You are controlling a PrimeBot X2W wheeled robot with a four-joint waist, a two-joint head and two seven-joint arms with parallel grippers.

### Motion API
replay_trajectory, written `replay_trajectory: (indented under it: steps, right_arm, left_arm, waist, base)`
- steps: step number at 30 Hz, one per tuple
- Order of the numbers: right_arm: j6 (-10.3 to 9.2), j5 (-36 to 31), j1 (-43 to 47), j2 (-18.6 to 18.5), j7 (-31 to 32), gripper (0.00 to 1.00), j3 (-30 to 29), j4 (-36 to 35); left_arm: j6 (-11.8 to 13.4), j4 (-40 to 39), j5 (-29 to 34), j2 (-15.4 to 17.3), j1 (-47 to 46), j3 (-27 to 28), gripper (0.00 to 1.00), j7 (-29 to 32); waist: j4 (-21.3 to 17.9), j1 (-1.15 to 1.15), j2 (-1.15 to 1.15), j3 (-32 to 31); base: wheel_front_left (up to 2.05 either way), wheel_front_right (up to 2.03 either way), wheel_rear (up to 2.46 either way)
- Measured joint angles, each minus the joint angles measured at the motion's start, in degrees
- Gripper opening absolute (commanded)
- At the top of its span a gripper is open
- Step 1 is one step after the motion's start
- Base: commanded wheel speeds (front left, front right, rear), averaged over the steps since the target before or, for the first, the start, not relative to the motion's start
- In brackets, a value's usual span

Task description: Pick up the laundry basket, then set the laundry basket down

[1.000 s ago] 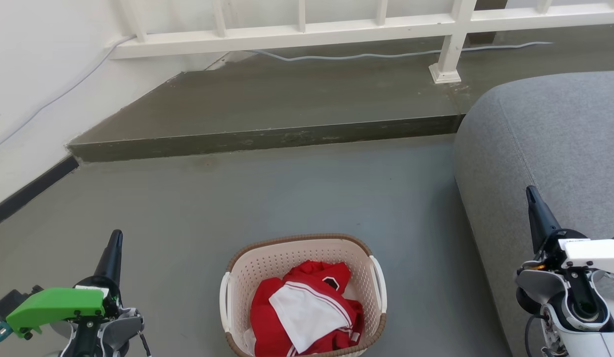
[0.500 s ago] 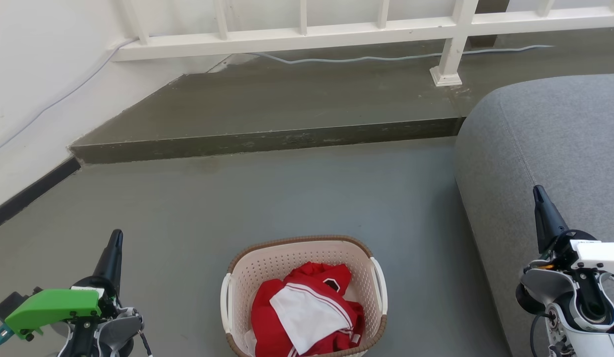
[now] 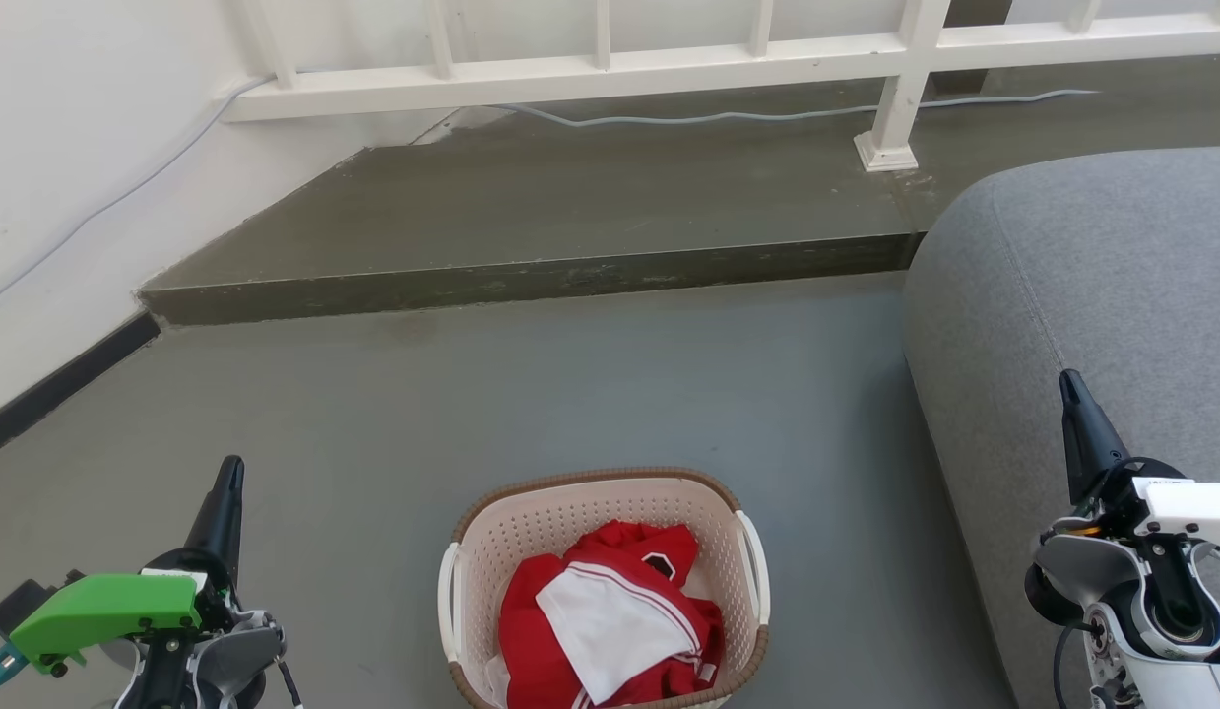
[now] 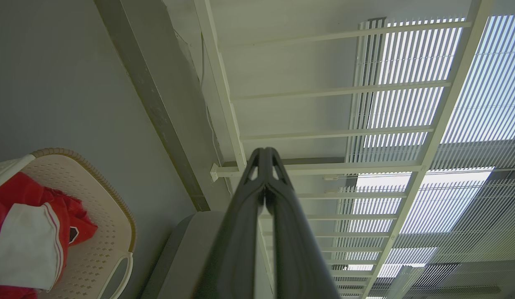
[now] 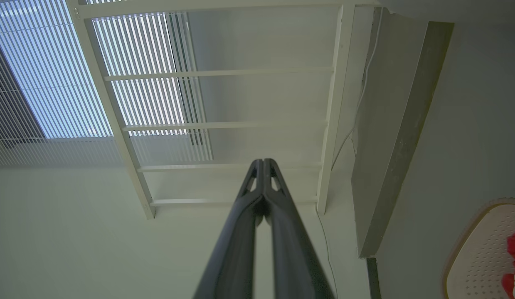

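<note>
The laundry basket (image 3: 570, 514) stands on the floor (image 3: 570, 374) between the claws: right of the left claw (image 3: 231, 465), left of the right claw (image 3: 1066, 380), well apart from both. Each claw is narrow, fingers pressed together, holding nothing (red-and-white clothing (image 3: 610, 611) lies in the basket).

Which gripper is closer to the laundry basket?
Left. The left gripper hovers left of the laundry basket; the right gripper is farther off to its right, by the sofa.

Arms low, left end effector (image 3: 231, 465) closed (holding nothing), right end effector (image 3: 1066, 380) closed too
</note>
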Motion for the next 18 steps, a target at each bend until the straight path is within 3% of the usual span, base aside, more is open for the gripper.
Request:
replay_trajectory:
  steps: [18]
  right_arm:
    - [0.0,0.0,0.0,0.03,0.01,0.0,-0.08,0.21]
  left_arm:
    - [0.0,-0.01,0.0,-0.02,0.0,0.03,0.0,0.14]
  waist:
    - [-0.01,0.0,0.0,0.0]
  base:
    - [0.0,0.0,0.0]
